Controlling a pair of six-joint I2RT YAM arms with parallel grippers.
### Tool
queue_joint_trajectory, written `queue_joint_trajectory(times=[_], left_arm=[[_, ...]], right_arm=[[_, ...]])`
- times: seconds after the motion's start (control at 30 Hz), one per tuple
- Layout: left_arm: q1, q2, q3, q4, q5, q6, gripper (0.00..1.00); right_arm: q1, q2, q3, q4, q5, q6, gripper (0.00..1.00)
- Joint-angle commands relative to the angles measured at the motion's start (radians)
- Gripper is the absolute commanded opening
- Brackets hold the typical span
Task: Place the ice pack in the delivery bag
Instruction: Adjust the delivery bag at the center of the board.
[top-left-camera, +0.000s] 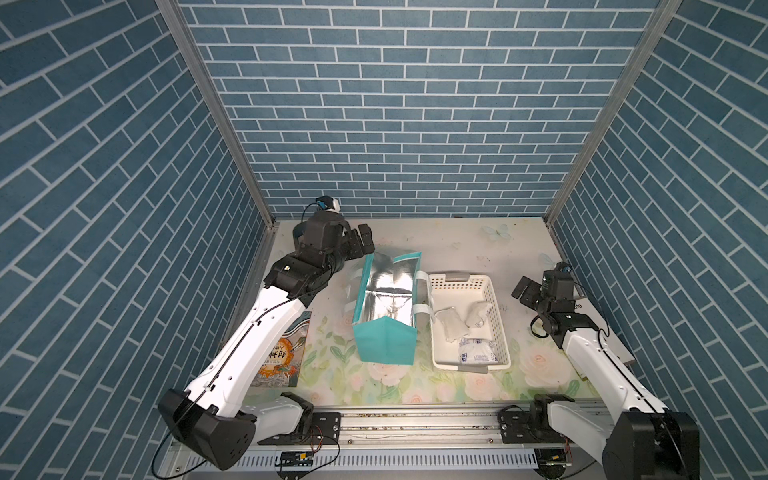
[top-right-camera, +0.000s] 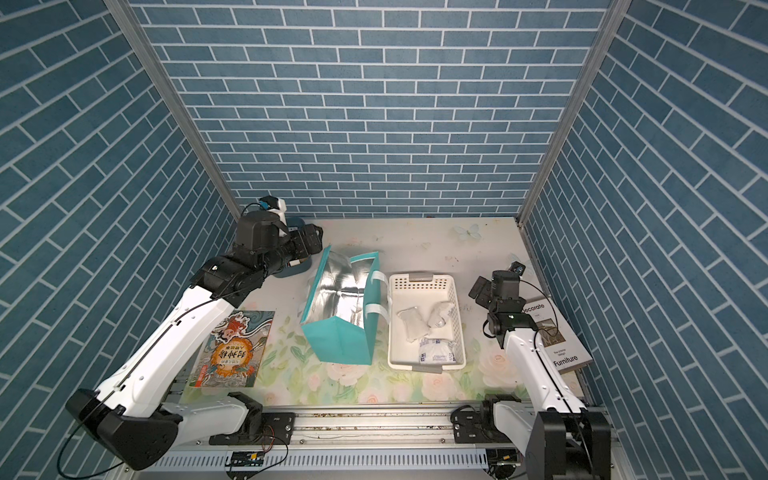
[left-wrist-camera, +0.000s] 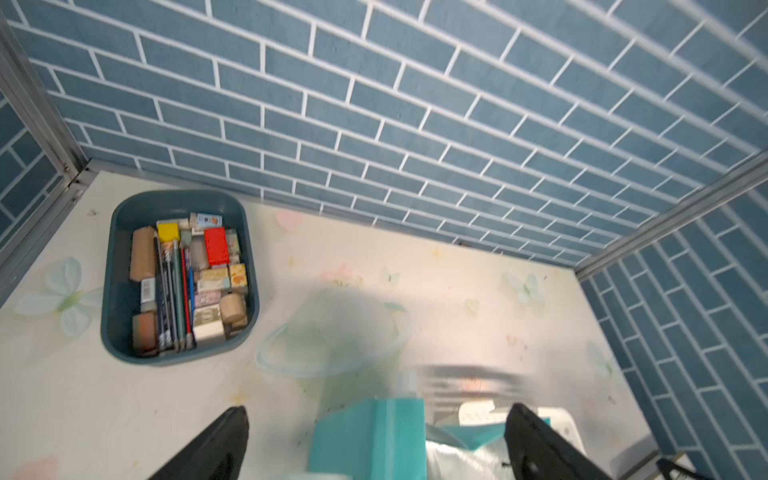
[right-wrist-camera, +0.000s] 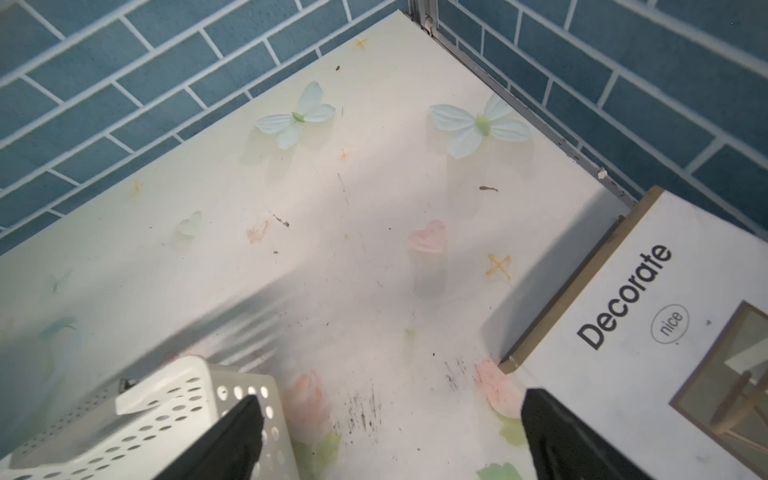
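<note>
The pick is not yet begun: the ice packs (top-left-camera: 476, 352) lie in the white basket (top-left-camera: 457, 286), just beside the open delivery bag (top-left-camera: 384, 340) in the middle of the desk (top-left-camera: 457, 249). The left gripper (top-left-camera: 363, 245) and the right gripper (top-left-camera: 524, 293) hang empty, fingers spread. Next, likely, the left one closes on the bag's rim.

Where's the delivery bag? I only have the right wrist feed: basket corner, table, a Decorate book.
Observer: The delivery bag stands upright beside the white basket, on the side away from the right gripper, with its mouth open.
Operator: Ice pack loaded yet?
Observer: No. Only foil lining shows inside the bag. The basket holds three packs, and the printed ice pack lies at the end nearest the robot's base.
Operator: Left arm?
Observer: The left gripper is open near the bag's far end, holding nothing.
</note>
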Motion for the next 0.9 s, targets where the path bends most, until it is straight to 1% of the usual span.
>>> queue_joint_trajectory(times=[0.0, 0.1, 0.17, 0.23, 0.3, 0.4, 0.5, 0.53, 0.6, 0.63, 0.7, 0.73, 0.8, 0.83, 0.87], left_arm=[[-0.041, 0.047, 0.047, -0.304, -0.073, 0.038, 1.00], [-0.085, 0.075, 0.101, -0.408, -0.071, 0.038, 1.00], [-0.133, 0.095, 0.141, -0.461, -0.064, 0.043, 1.00], [-0.186, 0.111, 0.174, -0.496, -0.066, 0.042, 1.00], [-0.225, 0.121, 0.178, -0.511, -0.081, 0.034, 1.00], [-0.235, 0.151, 0.160, -0.562, -0.174, -0.004, 1.00], [-0.234, 0.223, 0.167, -0.693, -0.355, -0.091, 0.99], [-0.233, 0.240, 0.165, -0.700, -0.355, -0.088, 0.95], [-0.233, 0.269, 0.176, -0.700, -0.335, -0.093, 0.91], [-0.233, 0.281, 0.190, -0.698, -0.322, -0.095, 0.87], [-0.235, 0.305, 0.228, -0.699, -0.318, -0.099, 0.72], [-0.233, 0.315, 0.249, -0.700, -0.318, -0.100, 0.60], [-0.230, 0.329, 0.300, -0.701, -0.304, -0.101, 0.45], [-0.224, 0.332, 0.327, -0.700, -0.293, -0.103, 0.30], [-0.216, 0.333, 0.352, -0.701, -0.287, -0.107, 0.21]], right_arm=[[0.000, -0.053, 0.071, -0.092, -0.066, -0.004, 1.00], [0.000, -0.077, 0.087, -0.110, -0.125, -0.003, 1.00], [0.000, -0.085, 0.099, -0.130, -0.151, -0.005, 1.00], [0.000, -0.092, 0.104, -0.131, -0.163, -0.015, 1.00], [0.001, -0.098, 0.108, -0.123, -0.169, -0.031, 1.00], [0.001, -0.093, 0.113, -0.125, -0.156, -0.036, 1.00], [0.001, -0.073, 0.120, -0.128, -0.166, -0.039, 1.00], [0.001, -0.065, 0.122, -0.130, -0.173, -0.038, 1.00], [0.001, -0.051, 0.136, -0.138, -0.188, -0.038, 1.00], [0.001, -0.046, 0.146, -0.146, -0.194, -0.038, 1.00], [0.001, -0.033, 0.168, -0.167, -0.209, -0.040, 1.00], [0.001, -0.028, 0.178, -0.177, -0.216, -0.040, 1.00], [0.002, -0.022, 0.197, -0.197, -0.228, -0.046, 1.00], [0.003, -0.022, 0.205, -0.203, -0.233, -0.050, 1.00], [0.003, -0.025, 0.212, -0.208, -0.236, -0.053, 1.00]])
